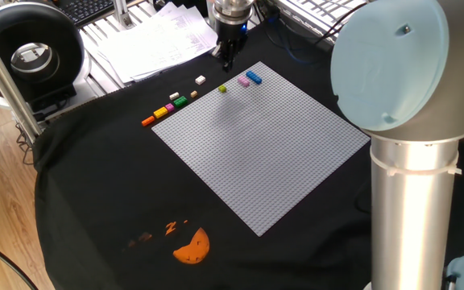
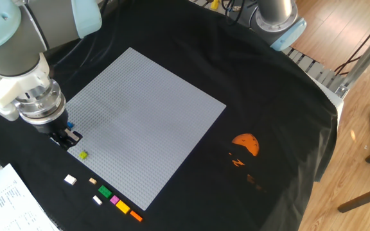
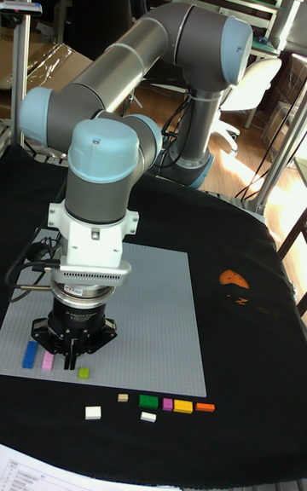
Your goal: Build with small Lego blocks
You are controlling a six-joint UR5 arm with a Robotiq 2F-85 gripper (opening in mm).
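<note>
The small Lego blocks lie in two groups. On the grey baseplate (image 1: 264,145) near its far corner sit a blue brick (image 1: 254,77), a pink brick (image 1: 243,82) and a yellow-green brick (image 1: 222,89). Off the plate, on the black cloth, a row runs from an orange brick (image 1: 147,121) through yellow (image 1: 160,113), pink and green (image 1: 180,101) to white (image 1: 200,80) and tan ones. My gripper (image 1: 227,63) hangs just above the plate's edge beside the pink and blue bricks, its fingers drawn together with nothing showing between them. From the other side the gripper (image 2: 66,137) hides most of the blue brick.
An orange half-round print (image 1: 192,246) marks the cloth near the front. Papers (image 1: 159,40) and a black round device (image 1: 26,48) lie beyond the cloth at the back left. The arm's pale blue joint (image 1: 409,64) fills the right foreground.
</note>
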